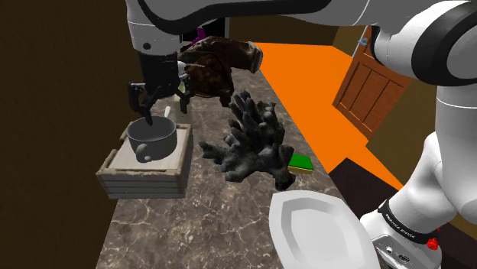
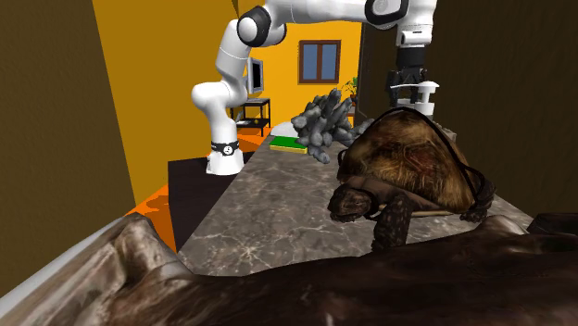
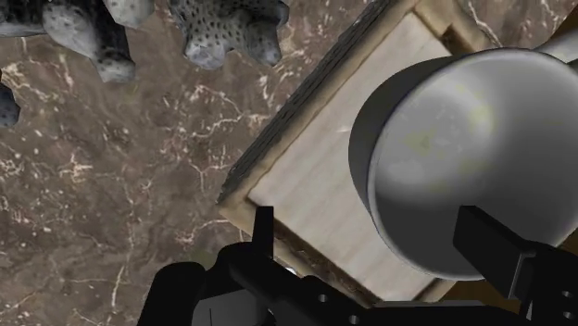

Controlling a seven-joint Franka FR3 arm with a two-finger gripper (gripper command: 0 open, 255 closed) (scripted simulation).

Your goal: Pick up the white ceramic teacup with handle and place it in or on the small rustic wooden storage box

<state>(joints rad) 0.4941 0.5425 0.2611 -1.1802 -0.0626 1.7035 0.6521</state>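
Grey glazed teacup (image 1: pixel 150 139) sits upright inside the small pale slatted wooden box (image 1: pixel 145 180), near the box's middle in the shoulder view. Box rests on the brown marble-veined table (image 1: pixel 222 222). The jaws hang directly over the cup, spread apart and holding nothing. In the wrist view the cup (image 3: pixel 468 153) lies under the gap between them, offset toward one finger, with the box rim (image 3: pixel 296 130) running beside it. A pale stub projects past the cup's far rim, probably the handle, though I cannot tell for sure. Judgement: placement looks done and only the retreat remains. Risk 1: the finger nearest the cup looks close to its rim, so a sideways or tilted retreat could catch the rim or the stub and tip or drag the cup out of the box. A straight lift avoids this. Risk 2: a brown tortoise figure (image 1: pixel 218 65) sits at 1 o'clock from the box, near the wrist, so a swing that way could knock it. Risk 3: a dark grey branching coral piece (image 1: pixel 248 145) stands at 3 o'clock from the box, just beside it, and a low return sweep toward the stand could strike it, or the white plate (image 1: pixel 313 229) at 5 o'clock.
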